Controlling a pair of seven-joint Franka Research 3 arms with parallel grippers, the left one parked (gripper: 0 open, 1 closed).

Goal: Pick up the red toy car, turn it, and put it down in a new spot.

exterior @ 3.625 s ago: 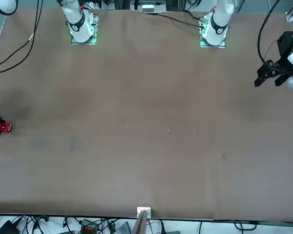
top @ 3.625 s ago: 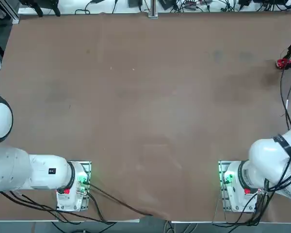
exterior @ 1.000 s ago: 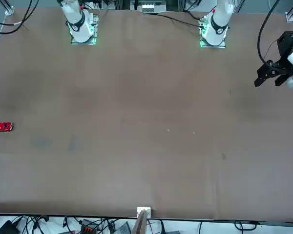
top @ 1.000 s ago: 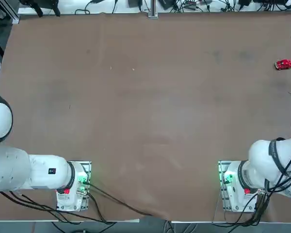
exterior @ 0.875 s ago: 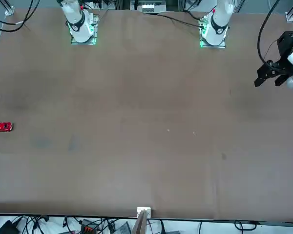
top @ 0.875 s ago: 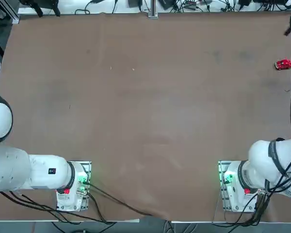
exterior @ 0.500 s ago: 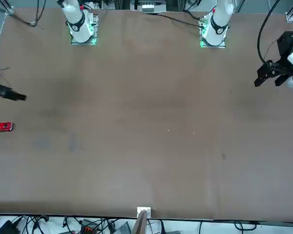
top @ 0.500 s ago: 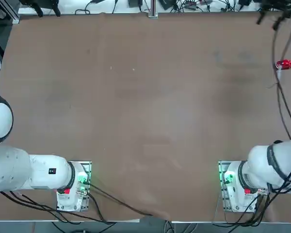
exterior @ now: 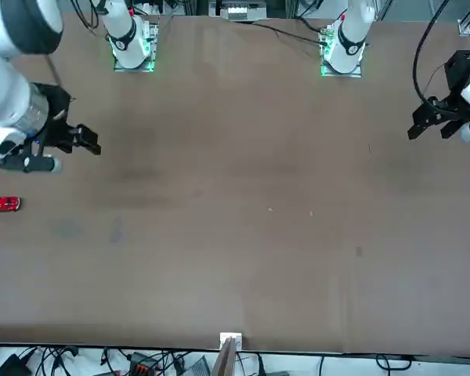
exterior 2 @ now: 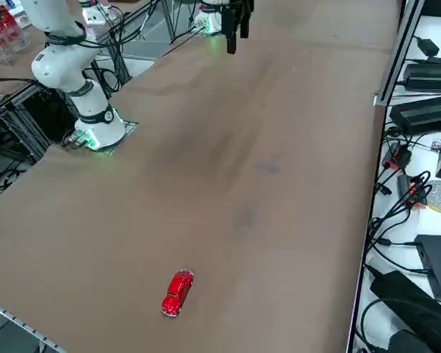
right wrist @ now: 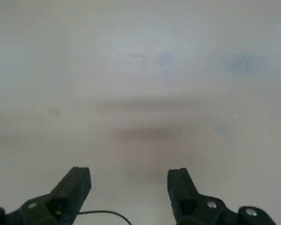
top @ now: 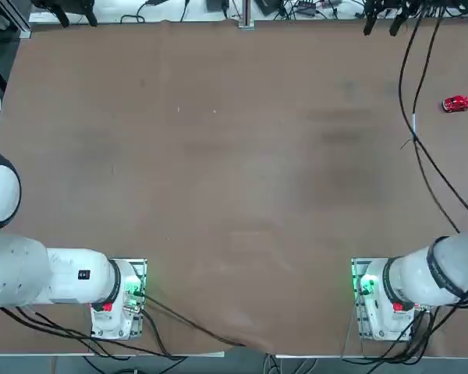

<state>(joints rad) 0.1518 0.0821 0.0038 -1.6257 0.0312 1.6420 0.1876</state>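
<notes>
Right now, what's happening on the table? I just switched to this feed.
The red toy car sits alone on the brown table, close to the edge on the robot's right, with nothing touching it. The right claw is open and empty, held up above the table well away from the car; the wrist view shows only bare tabletop between its fingers. Nothing else lies on the work surface, and nothing is being handled at this moment.

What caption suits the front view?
Red toy car sits alone near the table edge while the open right gripper hovers empty, well apart from it.
</notes>
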